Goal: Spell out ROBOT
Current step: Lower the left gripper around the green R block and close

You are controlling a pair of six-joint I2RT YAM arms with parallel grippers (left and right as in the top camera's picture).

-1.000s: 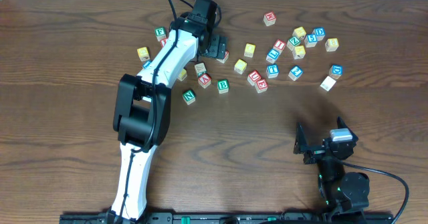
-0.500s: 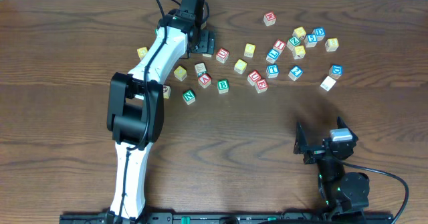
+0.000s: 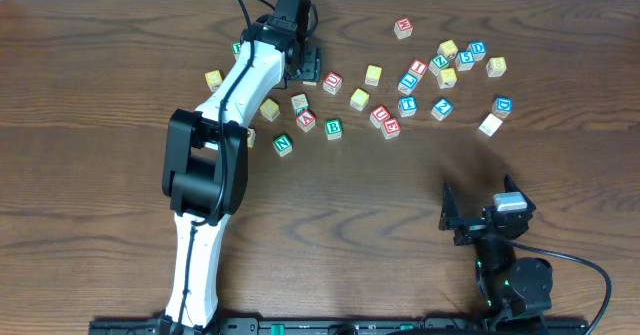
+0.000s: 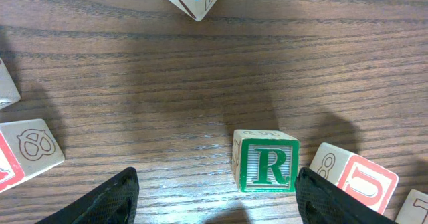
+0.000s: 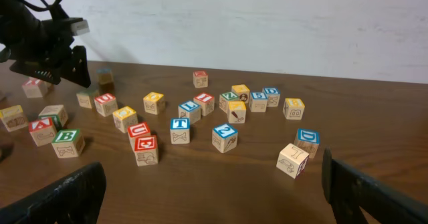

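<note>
Left gripper [image 4: 217,178] is low over the tabletop [image 4: 200,83] at the far side of the scatter, jaws apart. We note the R cube [image 4: 267,162] standing on the wood between its fingers, green letter upright. It sits close to the finger on the right of the wrist view, with a wide gap to the other, so nothing is clamped. A red U cube [image 4: 361,180] sits just beside the R cube, partly behind that finger.

B cube [image 3: 333,128] lies at the near edge of the scatter. T cube [image 3: 406,105] is further right among other blue ones. One yellow cube [image 3: 373,74] and a second yellow cube [image 3: 359,99] lie between them; we cannot read their letters.

Right gripper [image 5: 214,184] is parked well apart from the cubes, jaws spread wide, holding nothing
</note>
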